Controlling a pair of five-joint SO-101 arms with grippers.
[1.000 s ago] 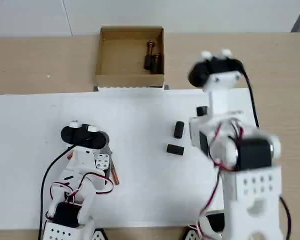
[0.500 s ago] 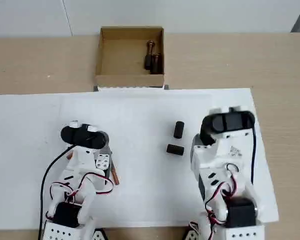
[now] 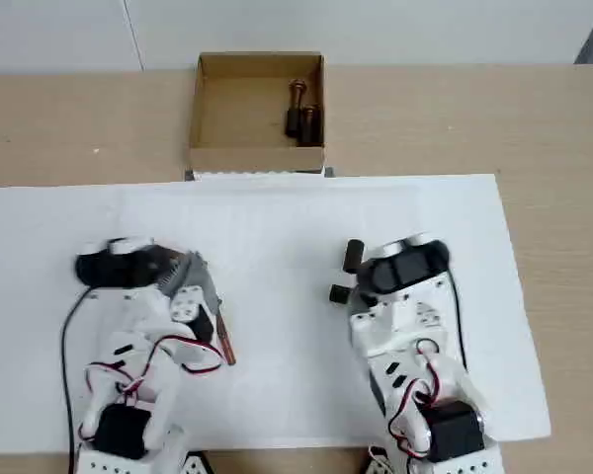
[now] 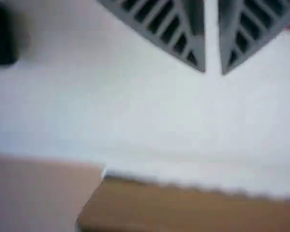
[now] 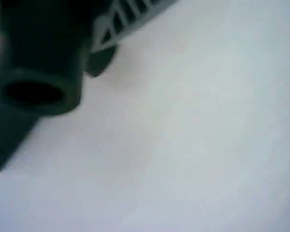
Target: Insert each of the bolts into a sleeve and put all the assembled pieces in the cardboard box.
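Note:
Two black sleeves lie mid-table: one (image 3: 354, 254) farther back, one (image 3: 339, 293) half tucked under my right gripper (image 3: 370, 280), which is down low beside them. In the right wrist view a black sleeve (image 5: 37, 67) looms very close, its bore facing the camera. A copper bolt (image 3: 225, 342) lies on the paper beside my left arm. My left gripper (image 3: 190, 269) (image 4: 213, 71) hovers over bare paper, holding nothing, with just a thin slit between its grey fingers (image 4: 176, 34). The cardboard box (image 3: 206, 109) holds assembled pieces (image 3: 301, 115).
White paper (image 3: 277, 395) covers the near table, and its far edge meets the box front (image 4: 183, 212). A dark sleeve (image 4: 2, 34) shows far off in the left wrist view. Free paper lies between the arms and in front of the box.
The right arm drew back from near the box and came down beside the two sleeves. The left arm's head swung left, away from the bolt.

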